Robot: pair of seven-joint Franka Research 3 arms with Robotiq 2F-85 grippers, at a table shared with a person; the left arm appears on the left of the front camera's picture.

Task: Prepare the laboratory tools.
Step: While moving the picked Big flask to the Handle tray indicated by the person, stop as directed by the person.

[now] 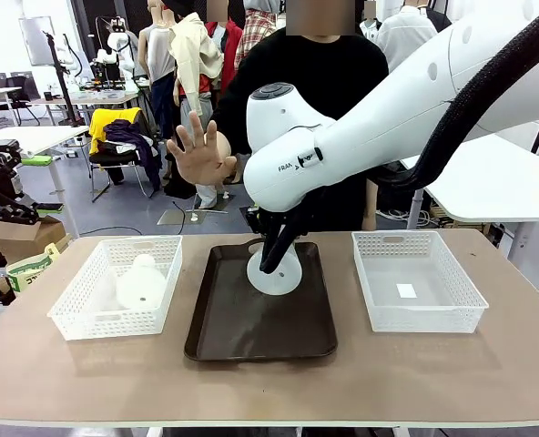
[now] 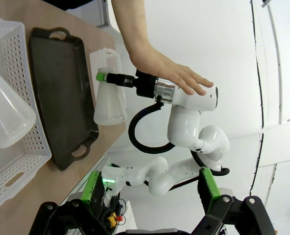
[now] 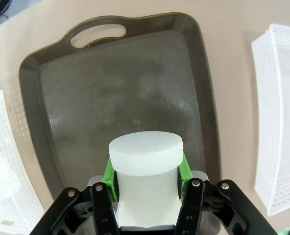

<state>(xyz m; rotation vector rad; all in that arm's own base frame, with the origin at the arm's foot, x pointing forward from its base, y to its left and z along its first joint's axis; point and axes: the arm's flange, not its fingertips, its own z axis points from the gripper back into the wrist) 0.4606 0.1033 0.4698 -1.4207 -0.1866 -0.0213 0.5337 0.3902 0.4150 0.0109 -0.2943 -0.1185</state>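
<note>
Firmly, right gripper (image 3: 146, 170) clamps a flask (image 3: 145, 152) by the neck; left gripper (image 2: 150, 172) gapes empty.

frosted flask (image 3: 145, 155), glossy tray (image 3: 110, 98) — lattice-plastic basket (image 1: 426, 320)

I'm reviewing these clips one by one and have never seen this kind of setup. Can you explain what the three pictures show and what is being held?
Two white robot arms share a tan table with a person. The front picture looks across the table from the robot's side. The other two come from a camera on each arm's wrist, looking along that arm's gripper. In the middle lies a dark brown rectangular handled tray. The left white lattice plastic basket holds a translucent frosted-white conical flask. A matching right basket sits on the tray's other side. The right gripper is shut on the neck of a second flask of the same kind, over the tray. The left gripper hangs open, holding nothing. The person's open hand is raised beside the right arm.
</note>
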